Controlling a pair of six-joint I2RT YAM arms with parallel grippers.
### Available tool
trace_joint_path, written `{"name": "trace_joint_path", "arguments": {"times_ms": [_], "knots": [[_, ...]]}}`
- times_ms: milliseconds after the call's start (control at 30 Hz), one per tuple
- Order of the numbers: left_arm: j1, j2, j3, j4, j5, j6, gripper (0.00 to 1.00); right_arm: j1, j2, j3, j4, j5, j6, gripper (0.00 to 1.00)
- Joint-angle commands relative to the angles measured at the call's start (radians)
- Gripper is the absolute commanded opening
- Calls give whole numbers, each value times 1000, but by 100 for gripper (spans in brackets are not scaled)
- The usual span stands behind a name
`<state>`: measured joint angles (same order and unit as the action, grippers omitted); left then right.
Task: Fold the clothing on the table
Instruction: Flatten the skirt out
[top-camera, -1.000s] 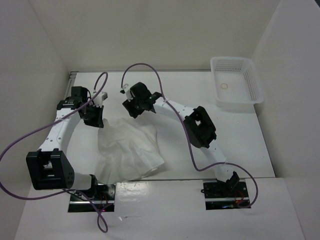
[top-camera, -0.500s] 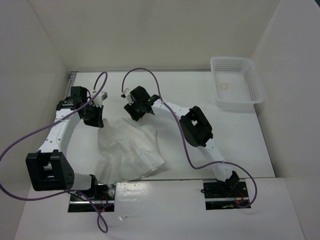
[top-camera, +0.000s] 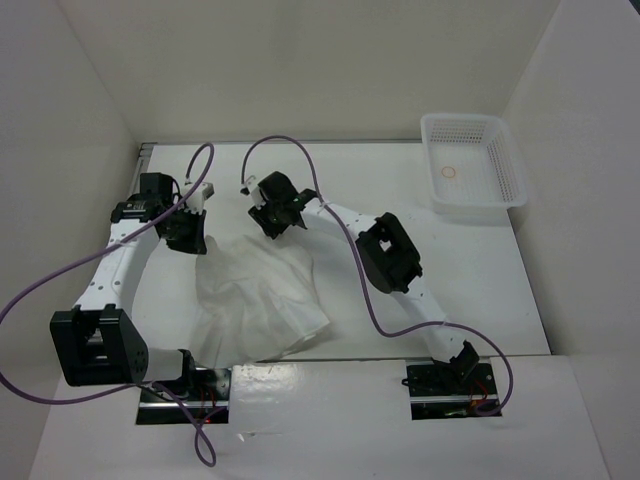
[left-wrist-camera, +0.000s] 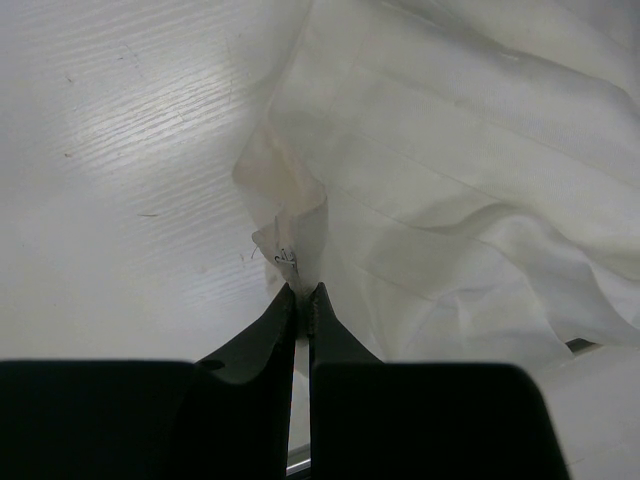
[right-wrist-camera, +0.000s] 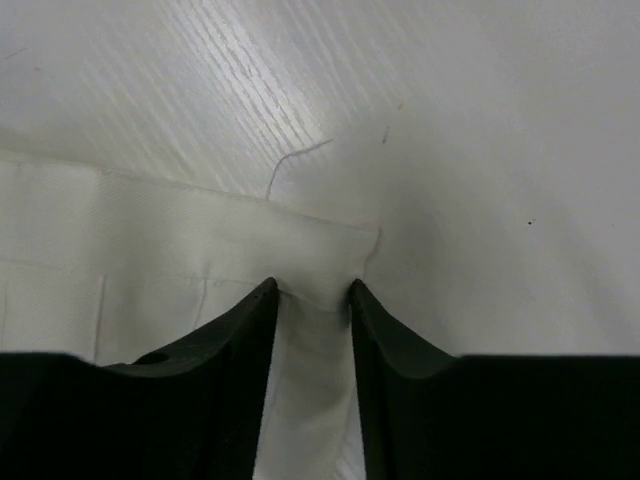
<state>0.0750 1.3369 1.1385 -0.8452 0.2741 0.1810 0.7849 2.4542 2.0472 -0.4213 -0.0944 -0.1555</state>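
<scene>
Lying crumpled on the table (top-camera: 470, 290), the clothing (top-camera: 258, 300) fills the lower left-centre of the top view. It is a wrinkled white spread reaching from the middle of the frame down to the near edge by the left arm's base.

The left gripper (left-wrist-camera: 302, 292) sits at the garment's upper left corner, its two dark fingers clenched together on a small pinch of the fabric edge. In the left wrist view that pinch rises as a thin fold right at the fingertips. The rest of the cloth spreads to the upper right, and bare tabletop lies to the left.

The right gripper (right-wrist-camera: 312, 290) is at the garment's upper right corner, just above centre in the top view. Its jaws stand apart over a flat hem near the hem's corner, with cloth showing in the gap between them; they are not pressed together on it.

A white perforated basket (top-camera: 474, 165) stands at the upper right of the top view, well apart from the cloth.
</scene>
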Motion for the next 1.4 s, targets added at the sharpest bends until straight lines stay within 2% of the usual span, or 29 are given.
{"name": "trace_joint_path", "arguments": {"times_ms": [0, 33, 100, 133, 267, 300, 400, 567, 767, 867, 1000, 1167, 1267, 1367], "knots": [[-4, -35, 0, 3, 36, 6, 8, -3, 45, 47, -25, 44, -22, 37], [-4, -35, 0, 3, 36, 6, 8, -3, 45, 47, -25, 54, -22, 21], [-4, -35, 0, -6, 36, 15, 8, -13, 31, 38, -25, 79, -22, 5], [-4, -35, 9, -6, 36, 15, 8, -13, 17, 27, -25, 109, -22, 0], [-38, -2, 46, -6, 36, 25, 8, -71, -124, -147, 44, 185, -41, 0], [-62, 7, 67, 4, 25, 34, 8, -128, -240, -204, 65, 199, -61, 0], [-87, 16, 128, 24, 16, 34, 6, -205, -401, -301, 67, 199, -72, 0], [-109, 16, 231, 64, 25, 23, 4, -245, -610, -335, -23, 211, -117, 0], [-119, -83, 288, 136, 25, -5, 4, -245, -872, -412, -129, 177, -167, 0], [-119, -128, 332, 126, 14, -5, 2, -285, -954, -421, -226, 115, -196, 0], [-107, -192, 426, 63, 91, 28, 2, -386, -1076, -478, -286, -113, -219, 0], [-23, -289, 483, 12, 314, 47, 2, -528, -1213, -478, -379, -410, -237, 0], [37, -404, 471, -18, 437, 48, 3, -624, -1307, -478, -430, -599, -248, 0], [91, -510, 443, -29, 485, 48, 4, -711, -1396, -489, -462, -723, -248, 0]]}}
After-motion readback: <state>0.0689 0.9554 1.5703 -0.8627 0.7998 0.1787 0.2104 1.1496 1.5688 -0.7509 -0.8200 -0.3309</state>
